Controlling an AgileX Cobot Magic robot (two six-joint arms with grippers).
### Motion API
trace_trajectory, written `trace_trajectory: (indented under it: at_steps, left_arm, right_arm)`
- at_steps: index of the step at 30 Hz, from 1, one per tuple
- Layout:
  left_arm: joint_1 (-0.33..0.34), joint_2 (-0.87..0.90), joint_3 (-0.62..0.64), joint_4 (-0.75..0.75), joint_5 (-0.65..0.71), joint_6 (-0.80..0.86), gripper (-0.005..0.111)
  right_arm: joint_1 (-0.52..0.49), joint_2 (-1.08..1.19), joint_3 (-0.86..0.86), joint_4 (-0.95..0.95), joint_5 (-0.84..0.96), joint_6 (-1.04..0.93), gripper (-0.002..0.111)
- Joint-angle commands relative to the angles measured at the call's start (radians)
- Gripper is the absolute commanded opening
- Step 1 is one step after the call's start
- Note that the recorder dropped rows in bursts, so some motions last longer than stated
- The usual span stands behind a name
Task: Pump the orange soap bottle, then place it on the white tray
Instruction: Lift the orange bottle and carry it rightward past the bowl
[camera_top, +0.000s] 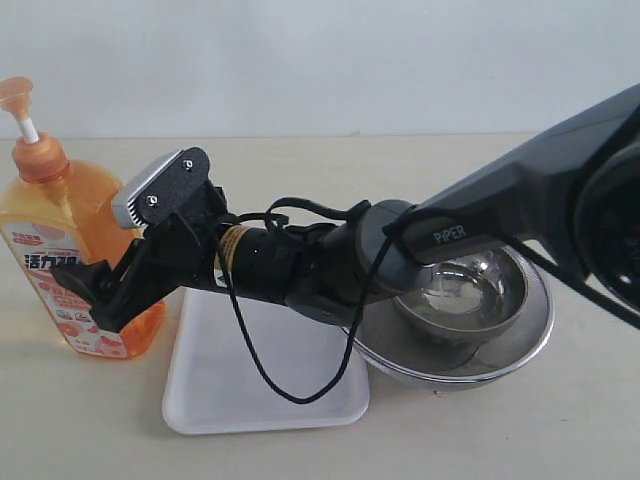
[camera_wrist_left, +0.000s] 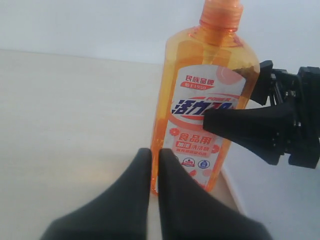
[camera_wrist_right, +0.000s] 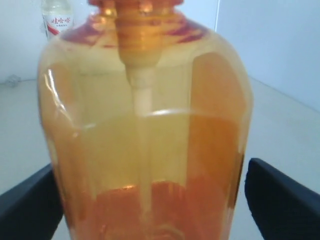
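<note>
Placement is not yet done: the orange soap bottle (camera_top: 60, 210) stands upright toward the worktop's left edge, just beside the white tray (camera_top: 215, 390), not on it. The right tool (camera_top: 100, 290) is spread wide around the bottle's body, probably to grip it for lifting. The left tool (camera_wrist_left: 155, 152) is pressed together, holding nothing.

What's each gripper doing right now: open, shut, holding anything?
Left gripper: shut, holding nothing, tips well above the base of the orange soap bottle.
Right gripper: open, jaws straddling the bottle; whether they touch it cannot be told.
</note>
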Motion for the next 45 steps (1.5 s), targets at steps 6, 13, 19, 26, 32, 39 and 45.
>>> trace_trajectory:
  at_steps: [6,13,19,26,32,39,45]
  left_arm:
    - [0.004,-0.003,0.002,-0.007,0.001,0.004,0.005]
    - [0.004,-0.003,0.002,-0.007,0.001,0.004,0.005]
    - [0.004,-0.003,0.002,-0.007,0.001,0.004,0.005]
    - [0.004,-0.003,0.002,-0.007,0.001,0.004,0.005]
    - [0.004,-0.003,0.002,-0.007,0.001,0.004,0.005]
    - [0.004,-0.003,0.002,-0.007,0.001,0.004,0.005]
    - [0.004,-0.003,0.002,-0.007,0.001,0.004,0.005]
  right_arm:
    - [-0.003,-0.001,0.006,0.007,-0.053,-0.021,0.086]
    - [-0.003,0.019,-0.04,0.005,-0.059,0.013,0.086]
    - [-0.003,0.032,-0.057,-0.012,-0.069,0.026,0.086]
    - [-0.003,0.032,-0.057,-0.033,-0.089,0.037,0.086]
    - [-0.001,0.032,-0.057,-0.032,-0.091,0.037,0.086]
    - [-0.001,0.032,-0.057,-0.035,-0.091,0.042,0.086]
    - [-0.001,0.032,-0.057,-0.035,-0.089,0.064,0.086]
